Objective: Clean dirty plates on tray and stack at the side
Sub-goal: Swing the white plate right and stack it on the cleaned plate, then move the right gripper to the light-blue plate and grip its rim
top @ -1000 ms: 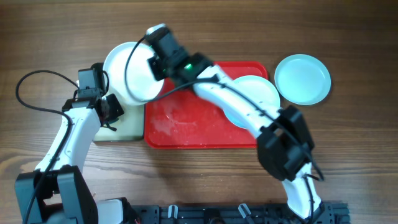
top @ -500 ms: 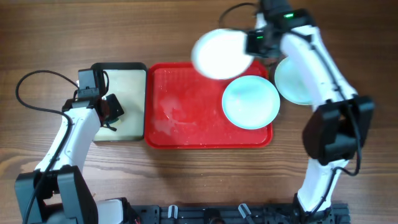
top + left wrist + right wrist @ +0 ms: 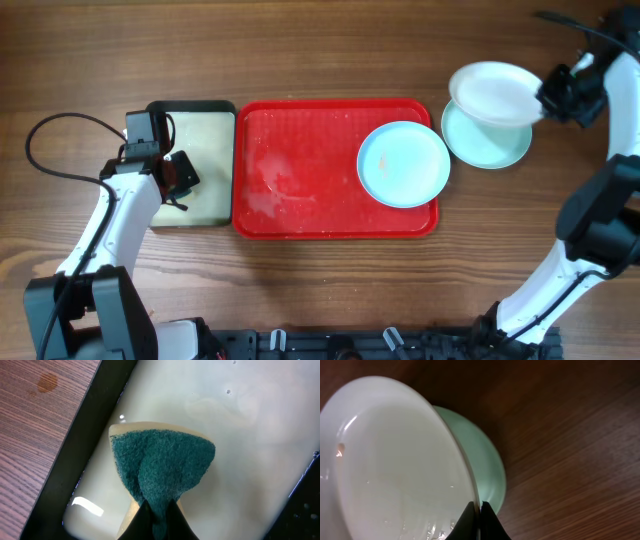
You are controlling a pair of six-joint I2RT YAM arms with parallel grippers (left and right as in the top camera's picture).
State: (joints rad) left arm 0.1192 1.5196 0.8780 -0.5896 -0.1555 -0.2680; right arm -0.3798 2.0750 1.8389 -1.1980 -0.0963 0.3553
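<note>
My right fingers (image 3: 474,510) are pinching the round white plate (image 3: 492,92) by its right rim, holding it over a pale-blue plate (image 3: 490,145) that is partly hidden on the wooden surface (image 3: 320,290). Both are lying right of the red rectangular plastic tray (image 3: 300,170), which is carrying another pale-blue plate (image 3: 403,164) at its right end. My left fingers (image 3: 149,514) are clamping a green sponge (image 3: 160,465).

White plate (image 3: 493,93) tilted over blue plate (image 3: 487,150)

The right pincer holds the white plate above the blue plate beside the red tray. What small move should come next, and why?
Probably lower the white plate onto the light-blue plate beside the tray. The right pincer grips its rim, and the wrist view shows it tilted above that plate, not yet resting flat.
</note>
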